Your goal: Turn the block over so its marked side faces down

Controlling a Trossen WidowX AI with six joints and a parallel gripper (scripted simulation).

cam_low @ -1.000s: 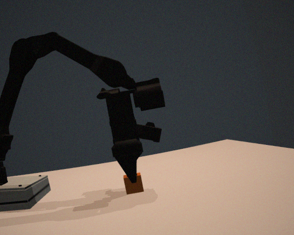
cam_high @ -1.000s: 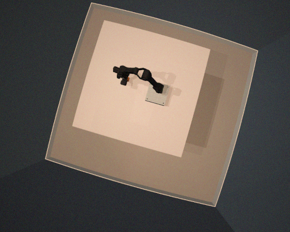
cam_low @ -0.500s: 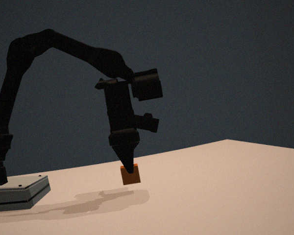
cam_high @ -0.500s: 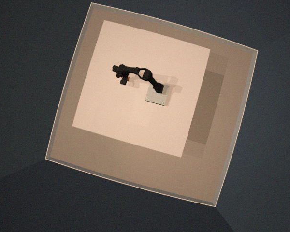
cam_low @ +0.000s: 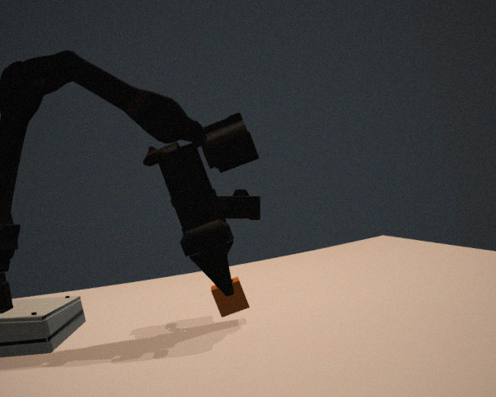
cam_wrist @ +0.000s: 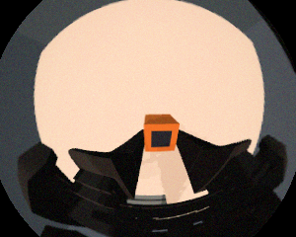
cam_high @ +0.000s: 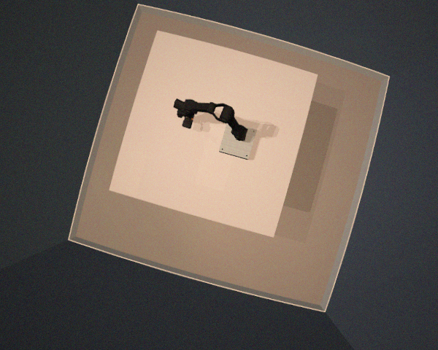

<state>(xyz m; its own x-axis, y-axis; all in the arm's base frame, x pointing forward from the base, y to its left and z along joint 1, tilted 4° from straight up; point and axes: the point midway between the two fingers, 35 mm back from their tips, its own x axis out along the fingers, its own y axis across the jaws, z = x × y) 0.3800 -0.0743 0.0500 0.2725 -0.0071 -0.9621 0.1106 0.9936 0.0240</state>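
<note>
An orange block [cam_low: 236, 303] [cam_wrist: 161, 147] is held a little above the table [cam_high: 155, 162] [cam_low: 389, 324] [cam_wrist: 148, 59] and is tilted in the exterior view. Its dark square mark [cam_wrist: 161, 139] is on the bright face turned up toward the wrist camera, tipped slightly toward the arm's base. My gripper [cam_low: 229, 293] [cam_wrist: 159, 131] points down at a slant and is shut on the block, with a finger on each side. In the top view no orange bit of the block shows beside the gripper. The block's underside is hidden.
The arm's pale base plate [cam_high: 234, 147] [cam_low: 17, 331] stands on the table, to the left in the exterior view. The arm arches from it to the gripper. Shadows of the arm lie across the table. The table's edges show in the top view.
</note>
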